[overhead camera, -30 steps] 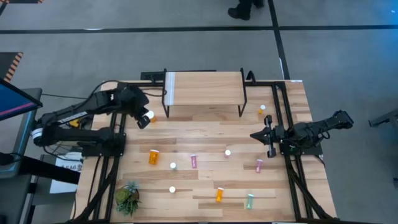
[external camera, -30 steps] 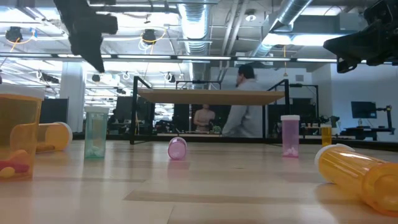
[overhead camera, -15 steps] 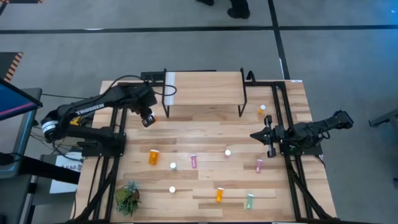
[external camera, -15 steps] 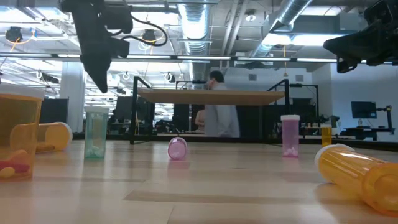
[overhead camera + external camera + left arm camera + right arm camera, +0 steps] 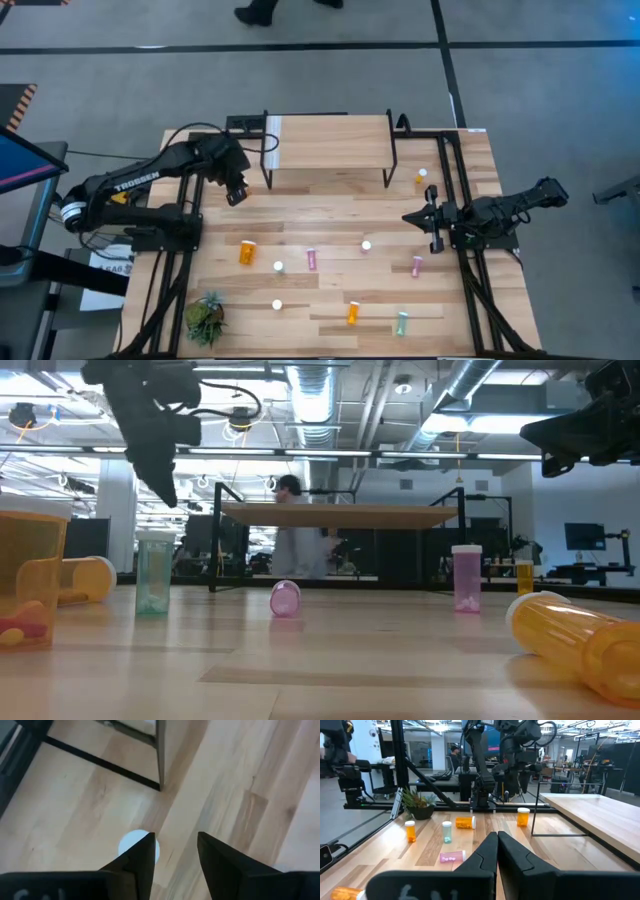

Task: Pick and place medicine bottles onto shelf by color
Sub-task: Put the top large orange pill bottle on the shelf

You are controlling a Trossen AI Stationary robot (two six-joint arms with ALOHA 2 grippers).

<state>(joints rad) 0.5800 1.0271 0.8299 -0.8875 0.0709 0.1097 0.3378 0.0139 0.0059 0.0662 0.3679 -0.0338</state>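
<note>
White cap (image 5: 138, 846) half hidden behind left pincer finger (image 5: 142, 860) — bottle body (below) unseen.

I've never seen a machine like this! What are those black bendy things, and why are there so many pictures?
They are two robot arms at a wooden table. One camera looks down from above, one sits at table height, and one rides on each wrist. The left gripper hovers by the shelf, fingers apart, holding nothing; a white bottle cap shows just below it. The right gripper waits, shut and empty. Little medicine bottles in orange, pink and green dot the table, beside a small plant.
</note>
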